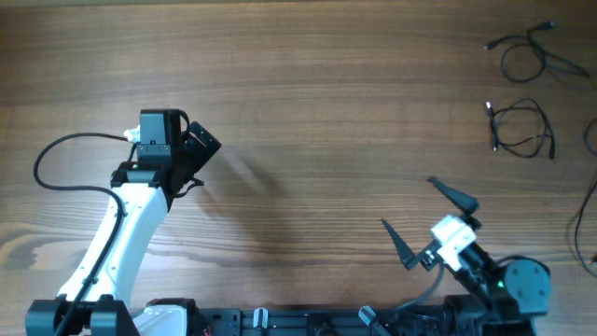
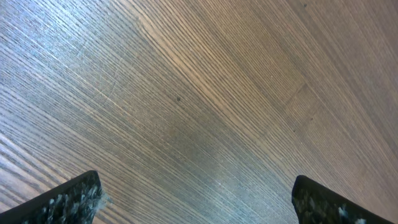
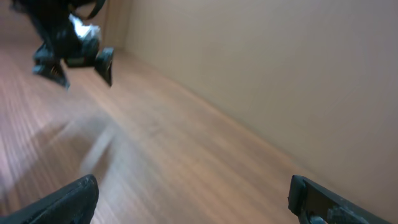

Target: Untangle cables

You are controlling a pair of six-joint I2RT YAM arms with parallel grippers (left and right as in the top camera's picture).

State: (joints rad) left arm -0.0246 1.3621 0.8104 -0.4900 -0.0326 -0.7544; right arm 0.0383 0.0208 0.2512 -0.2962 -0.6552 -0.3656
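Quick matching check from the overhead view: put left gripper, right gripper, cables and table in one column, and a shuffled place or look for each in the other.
Column A
1. left gripper
2. right gripper
3. cables
4. table

Column B
a. loose black loops at the top right
b. open, left of the middle
c. brown wood grain
d. open, at the bottom right

Pairs: 1-b, 2-d, 3-a, 4-c
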